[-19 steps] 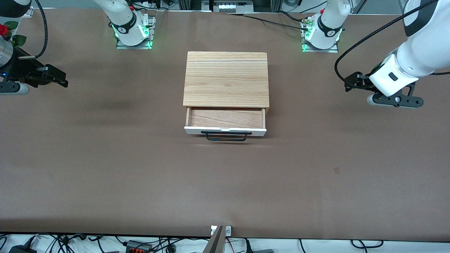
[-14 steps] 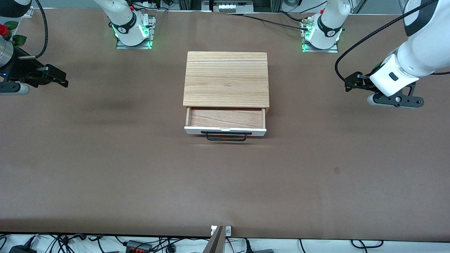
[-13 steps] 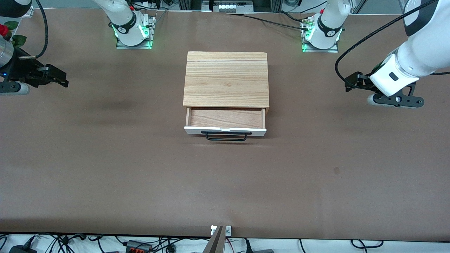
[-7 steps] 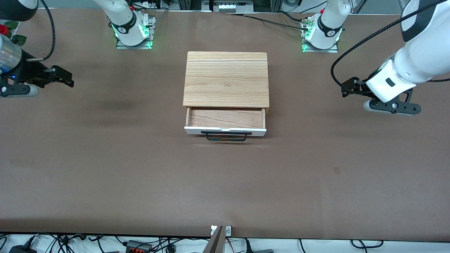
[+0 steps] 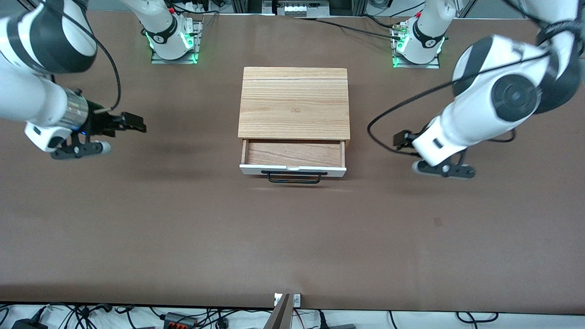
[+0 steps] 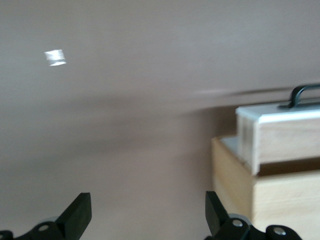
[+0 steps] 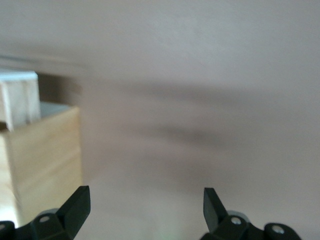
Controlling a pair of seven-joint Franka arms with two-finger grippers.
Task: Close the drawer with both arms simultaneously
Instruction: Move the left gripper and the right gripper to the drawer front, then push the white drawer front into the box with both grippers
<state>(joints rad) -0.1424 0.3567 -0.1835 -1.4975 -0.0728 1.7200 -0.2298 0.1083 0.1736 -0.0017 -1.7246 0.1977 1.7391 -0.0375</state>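
Observation:
The light-wood cabinet (image 5: 294,103) stands mid-table. Its drawer (image 5: 293,154) is pulled out toward the front camera, with the reddish-brown inside showing, a white front panel (image 5: 292,171) and a black bar handle (image 5: 294,177). My right gripper (image 5: 135,123) is open and empty, over the table beside the cabinet toward the right arm's end. My left gripper (image 5: 398,139) is open and empty, beside the drawer toward the left arm's end. The left wrist view shows open fingers (image 6: 80,217), the drawer's side (image 6: 280,135) and the handle (image 6: 305,92). The right wrist view shows open fingers (image 7: 77,205) and the cabinet (image 7: 45,150).
The brown table (image 5: 183,228) spreads wide on all sides of the cabinet. The arm bases (image 5: 171,39) stand along the table's edge farthest from the front camera. Cables lie along the edge nearest the camera.
Both arms have swung in from the table's ends toward the cabinet and moved nearer the front camera. The drawer has not moved. Both grippers stay open.

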